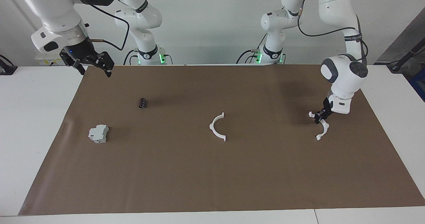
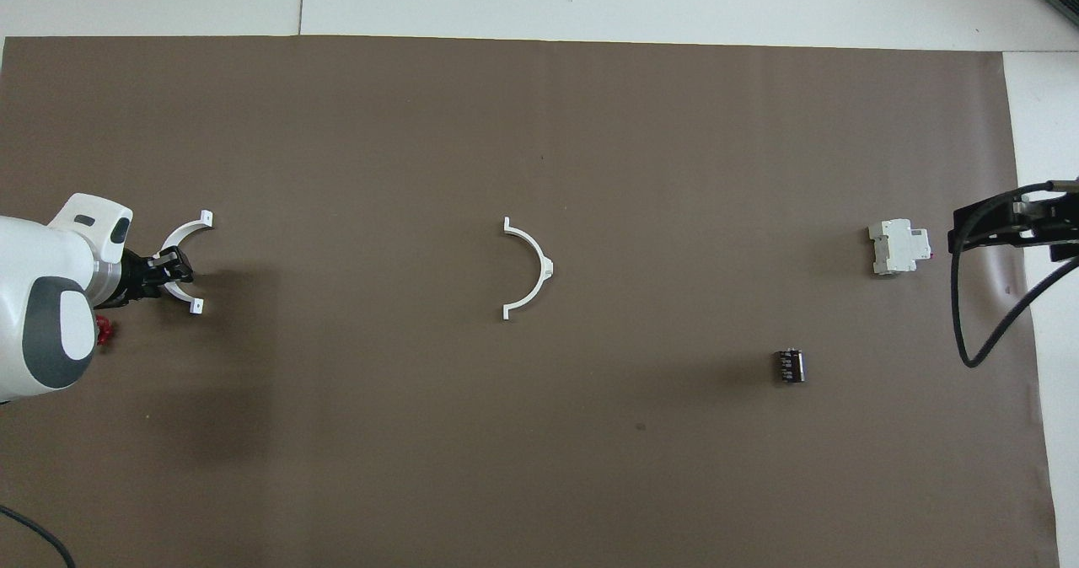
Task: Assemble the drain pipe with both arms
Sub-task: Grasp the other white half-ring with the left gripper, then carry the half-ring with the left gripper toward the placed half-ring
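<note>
The right gripper hangs high over the edge of the brown mat at the right arm's end of the desk. Its jaws are spread wide apart and hold nothing, and this arm waits. Below these jaws and nearer to the robots, toward the middle of the desk, a small dark cylinder lies on its side on the mat. At the left arm's end, a small red thing shows beside the left wrist, mostly hidden by it, just nearer to the robots than that arm's jaws. The left gripper is down low at the first half-ring of the drain pipe. Its jaws stand at the middle of the white arc, one on each side of the thin band, while the two tabbed ends stick out free on both sides of them. I cannot tell if the jaws already press the band or only stand around it, and the half-ring seems to lie on the mat. The second half-ring lies flat in the middle of the mat, well apart from the left jaws, toward the right arm's end. A grey-white boxy block stands farthest, well under the open right jaws.
</note>
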`<state>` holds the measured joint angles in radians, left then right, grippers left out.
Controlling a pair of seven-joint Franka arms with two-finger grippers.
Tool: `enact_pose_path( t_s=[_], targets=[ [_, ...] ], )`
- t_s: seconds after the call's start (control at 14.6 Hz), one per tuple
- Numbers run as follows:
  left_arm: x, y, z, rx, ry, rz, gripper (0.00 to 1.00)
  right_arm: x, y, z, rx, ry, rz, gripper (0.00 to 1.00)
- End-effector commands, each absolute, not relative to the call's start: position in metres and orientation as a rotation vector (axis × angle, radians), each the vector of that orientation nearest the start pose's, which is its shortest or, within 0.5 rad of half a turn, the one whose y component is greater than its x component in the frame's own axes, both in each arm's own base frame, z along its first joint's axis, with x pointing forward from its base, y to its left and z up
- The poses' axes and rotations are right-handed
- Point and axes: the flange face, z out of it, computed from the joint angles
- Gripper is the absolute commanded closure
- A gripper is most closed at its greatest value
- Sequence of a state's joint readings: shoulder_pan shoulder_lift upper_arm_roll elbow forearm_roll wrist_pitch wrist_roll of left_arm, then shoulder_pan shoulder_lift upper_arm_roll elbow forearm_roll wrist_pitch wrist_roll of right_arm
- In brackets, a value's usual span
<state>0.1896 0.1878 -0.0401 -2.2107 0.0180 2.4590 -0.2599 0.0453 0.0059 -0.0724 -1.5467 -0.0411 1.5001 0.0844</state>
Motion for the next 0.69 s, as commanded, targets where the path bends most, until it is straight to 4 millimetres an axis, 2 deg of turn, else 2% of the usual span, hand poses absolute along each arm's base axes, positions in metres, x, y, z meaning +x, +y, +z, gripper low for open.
enact_pose_path(
  t_s=[0.0,0.41,0.48,0.55,0.62],
  targets=[
    [0.552,0.083,0.3,-3.078,-0.554,-0.088,1.0,0.543,-0.023,0.628,-3.18,0.141,0.046,0.0],
    [0.555,0.081,0.304,-3.091,-0.466,-0.092,1.0,0.543,-0.023,0.629,-3.18,0.15,0.036,0.0],
    [0.563,0.075,0.316,-3.092,-0.47,-0.083,1.0,0.543,-0.023,0.628,-3.178,0.145,0.036,0.0],
    [0.573,0.056,0.336,-3.099,-0.449,-0.038,1.0,0.543,-0.023,0.628,-3.178,0.143,0.036,0.0],
    [0.58,0.045,0.355,-3.091,-0.489,0.005,1.0,0.543,-0.021,0.628,-3.179,0.138,0.038,0.0]
  ],
)
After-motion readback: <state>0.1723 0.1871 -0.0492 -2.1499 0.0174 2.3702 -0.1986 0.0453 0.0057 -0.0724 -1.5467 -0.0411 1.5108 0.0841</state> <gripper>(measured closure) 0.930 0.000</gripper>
